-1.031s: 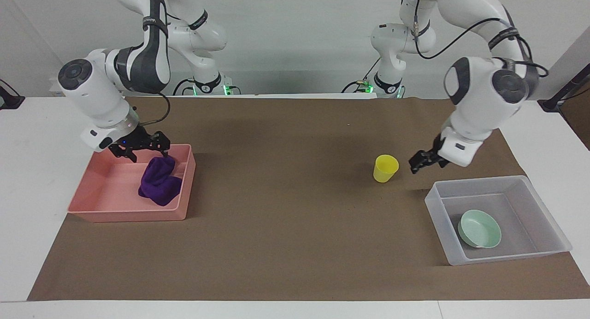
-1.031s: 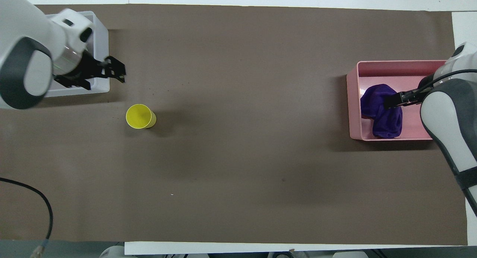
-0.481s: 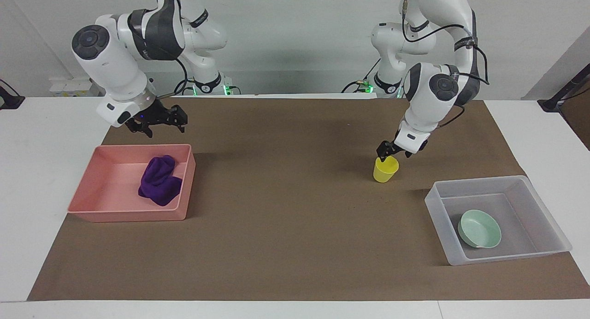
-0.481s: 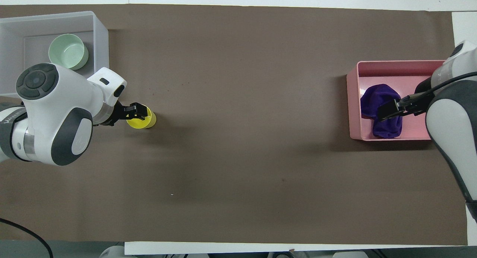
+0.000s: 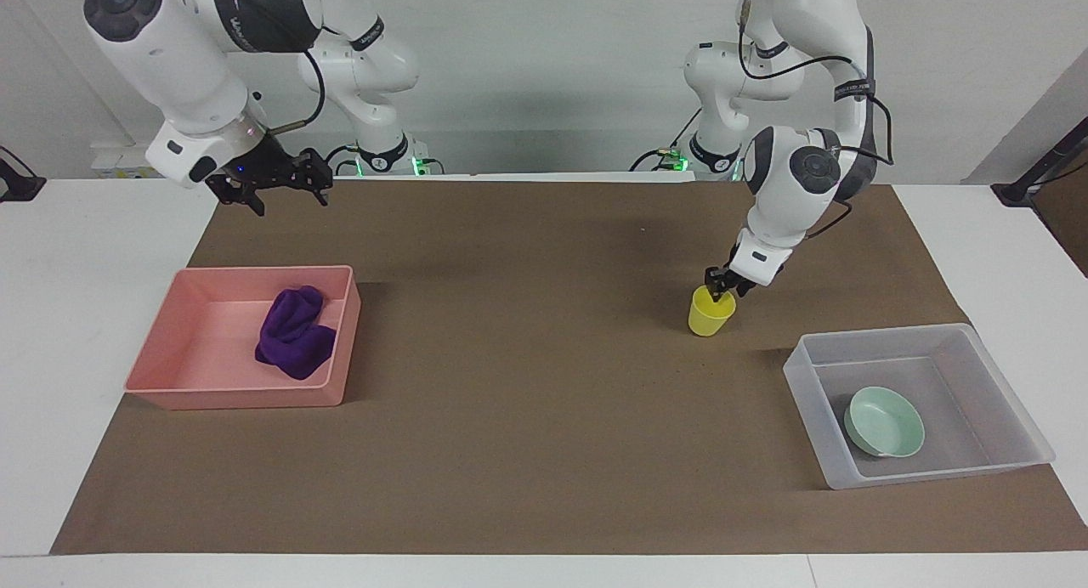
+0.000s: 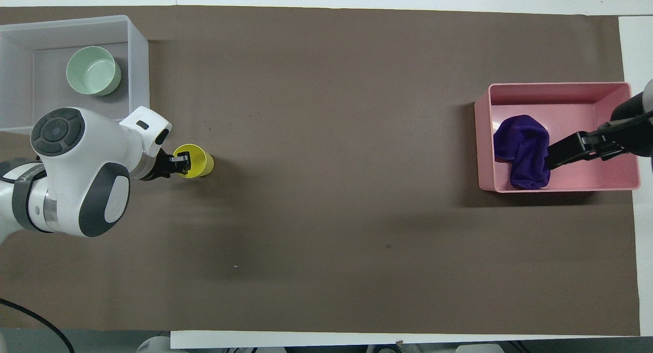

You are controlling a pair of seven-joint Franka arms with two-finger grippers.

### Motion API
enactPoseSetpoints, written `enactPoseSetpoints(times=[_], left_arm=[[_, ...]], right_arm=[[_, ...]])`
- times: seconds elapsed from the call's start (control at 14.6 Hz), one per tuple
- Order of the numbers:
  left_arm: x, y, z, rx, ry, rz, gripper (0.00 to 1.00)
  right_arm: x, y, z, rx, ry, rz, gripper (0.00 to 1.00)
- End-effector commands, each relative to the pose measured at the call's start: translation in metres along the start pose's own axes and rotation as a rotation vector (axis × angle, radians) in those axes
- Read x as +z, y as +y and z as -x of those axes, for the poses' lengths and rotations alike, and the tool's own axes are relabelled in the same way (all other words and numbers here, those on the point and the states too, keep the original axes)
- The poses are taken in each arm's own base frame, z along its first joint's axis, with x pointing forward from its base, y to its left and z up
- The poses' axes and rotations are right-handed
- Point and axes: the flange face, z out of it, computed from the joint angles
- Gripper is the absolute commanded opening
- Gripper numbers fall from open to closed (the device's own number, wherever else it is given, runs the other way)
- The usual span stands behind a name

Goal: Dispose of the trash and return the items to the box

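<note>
The yellow cup point(image 5: 711, 312) stands upright on the brown mat, nearer to the robots than the translucent box point(image 5: 1003, 375); it also shows in the overhead view point(image 6: 196, 160). My left gripper point(image 5: 721, 287) is down at the cup's rim, on the side toward the robots point(image 6: 177, 164). The mint-green bowl point(image 5: 884, 421) lies in the box point(image 6: 136, 62). The purple rag point(image 5: 294, 333) lies in the pink tray point(image 5: 238, 397). My right gripper point(image 5: 272, 183) is open and empty, raised over the tray point(image 6: 576, 150).
The pink tray point(image 6: 561, 93) sits at the right arm's end of the mat and the box at the left arm's end. The brown mat point(image 5: 527, 384) lies between them, with white table around it.
My right gripper rose from over the rag in the pink tray, still open. My left gripper swung from beside the box to the cup and came down to its rim.
</note>
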Motion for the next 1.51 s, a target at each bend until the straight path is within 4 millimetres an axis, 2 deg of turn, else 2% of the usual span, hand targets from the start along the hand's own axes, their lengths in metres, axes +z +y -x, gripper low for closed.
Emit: enactPoseSetpoints(times=[0.0, 0.14, 0.21, 0.27, 0.34, 0.41, 0.48, 0.55, 0.62, 0.69, 0.76, 0.96, 1.1, 1.17, 1.44], left_arm=[[-0.006, -0.003, -0.002, -0.032, 0.059, 0.012, 0.0], [-0.023, 0.005, -0.027, -0.044, 0.096, 0.034, 0.0], [-0.04, 0.01, -0.041, -0.057, 0.104, 0.043, 0.0], [-0.058, 0.014, -0.053, -0.062, 0.083, 0.041, 0.0], [-0.096, 0.014, -0.069, -0.082, 0.059, 0.052, 0.0], [-0.118, 0.0, -0.087, -0.116, 0.038, 0.056, 0.0], [-0.149, -0.009, -0.105, -0.136, 0.054, 0.065, 0.0], [-0.164, -0.019, -0.121, -0.157, 0.077, 0.073, 0.0], [-0.17, -0.058, -0.144, -0.231, 0.094, 0.093, 0.0], [-0.167, -0.096, -0.162, -0.292, 0.095, 0.097, 0.0], [-0.156, -0.118, -0.179, -0.317, 0.104, 0.092, 0.0], [-0.128, -0.17, -0.224, -0.343, 0.143, 0.072, 0.0], [-0.11, -0.178, -0.236, -0.322, 0.186, 0.053, 0.0], [-0.091, -0.179, -0.237, -0.32, 0.165, 0.043, 0.0], [-0.048, -0.18, -0.238, -0.321, 0.109, 0.032, 0.0]], right_arm=[[-0.006, 0.005, -0.007, 0.013, -0.014, 0.004, 0.99], [-0.009, 0.001, 0.0, 0.015, -0.008, 0.006, 1.0], [-0.009, 0.001, 0.007, 0.017, -0.008, 0.004, 1.0], [-0.009, 0.0, 0.01, 0.015, -0.006, 0.004, 1.0], [-0.012, 0.0, 0.013, 0.012, -0.004, 0.005, 1.0], [-0.013, 0.0, 0.014, 0.012, -0.002, 0.004, 1.0], [-0.013, 0.0, 0.015, 0.013, -0.002, 0.004, 1.0], [-0.014, 0.0, 0.016, 0.014, 0.0, 0.004, 1.0], [-0.018, 0.0, 0.02, 0.017, 0.01, 0.005, 1.0], [-0.02, 0.002, 0.021, 0.02, 0.014, 0.004, 1.0], [-0.02, 0.003, 0.021, 0.023, 0.014, 0.004, 1.0], [-0.02, 0.003, 0.021, 0.023, 0.014, 0.004, 1.0], [-0.02, 0.003, 0.022, 0.017, 0.014, 0.004, 1.0], [-0.02, 0.003, 0.022, 0.015, 0.015, 0.004, 1.0], [-0.02, 0.003, 0.021, 0.021, 0.017, 0.004, 1.0]])
